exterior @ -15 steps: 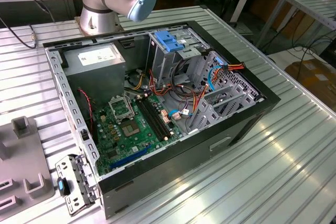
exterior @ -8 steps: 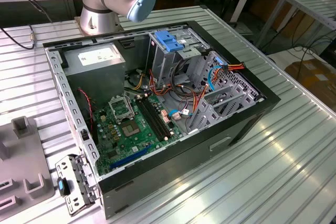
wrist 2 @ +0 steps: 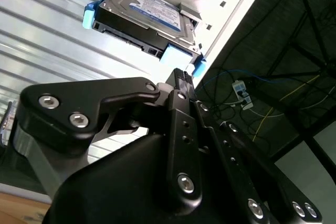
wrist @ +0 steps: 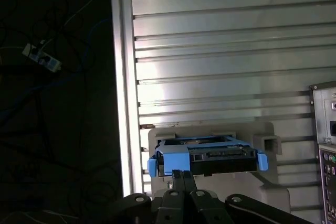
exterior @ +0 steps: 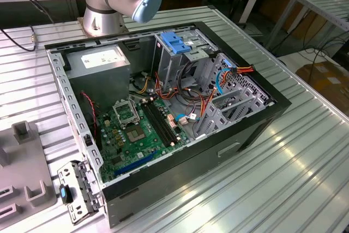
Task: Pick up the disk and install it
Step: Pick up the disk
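Both wrist views show the disk (wrist: 210, 156) seated in a grey holder (wrist: 268, 142) on the ribbed table (wrist: 210, 51). The gripper (wrist: 182, 173) hangs just beside the disk's blue frame, fingers pressed together, holding nothing. The disk's printed label (wrist 2: 155, 4) shows in the second wrist view; the exterior view has the arm's base (exterior: 103, 20), then the open computer case (exterior: 191, 162).

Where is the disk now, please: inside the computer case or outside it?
Outside: the disk sits in a grey holder on the slatted table.
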You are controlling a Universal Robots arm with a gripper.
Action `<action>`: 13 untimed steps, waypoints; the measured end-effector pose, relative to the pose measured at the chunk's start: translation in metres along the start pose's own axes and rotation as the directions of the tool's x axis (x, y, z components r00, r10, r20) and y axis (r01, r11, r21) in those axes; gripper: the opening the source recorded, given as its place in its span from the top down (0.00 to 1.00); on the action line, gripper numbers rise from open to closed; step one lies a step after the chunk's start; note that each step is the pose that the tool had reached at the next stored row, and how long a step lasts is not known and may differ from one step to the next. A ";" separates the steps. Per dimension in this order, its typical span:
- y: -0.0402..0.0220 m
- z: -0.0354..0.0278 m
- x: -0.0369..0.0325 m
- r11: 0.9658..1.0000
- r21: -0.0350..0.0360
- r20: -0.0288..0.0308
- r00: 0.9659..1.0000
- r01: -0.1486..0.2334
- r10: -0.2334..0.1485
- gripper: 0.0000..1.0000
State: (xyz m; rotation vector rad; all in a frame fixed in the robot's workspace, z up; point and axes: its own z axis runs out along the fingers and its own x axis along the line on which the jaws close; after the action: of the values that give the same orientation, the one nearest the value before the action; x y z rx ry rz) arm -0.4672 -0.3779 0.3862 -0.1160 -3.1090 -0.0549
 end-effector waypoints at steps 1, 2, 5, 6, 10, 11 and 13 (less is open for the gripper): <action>0.0000 0.0000 0.0000 1.000 0.000 0.000 1.000 0.000 0.000 0.89; 0.0000 0.0000 0.0000 1.000 0.000 0.000 1.000 0.000 0.000 0.89; 0.0000 0.0000 0.0001 1.000 0.000 0.000 1.000 0.000 0.000 0.89; 0.0000 0.0000 0.0001 1.000 0.000 0.000 1.000 0.000 0.000 0.89; 0.0000 0.0000 0.0001 1.000 0.000 0.000 1.000 0.004 -0.004 0.89; 0.0000 0.0000 0.0002 1.000 0.000 0.000 1.000 0.009 -0.009 0.89; 0.0000 0.0001 0.0001 0.999 0.001 -0.001 0.999 0.032 -0.032 0.89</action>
State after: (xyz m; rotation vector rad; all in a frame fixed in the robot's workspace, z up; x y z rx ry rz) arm -0.4673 -0.3779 0.3861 -0.0667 -3.1100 -0.0543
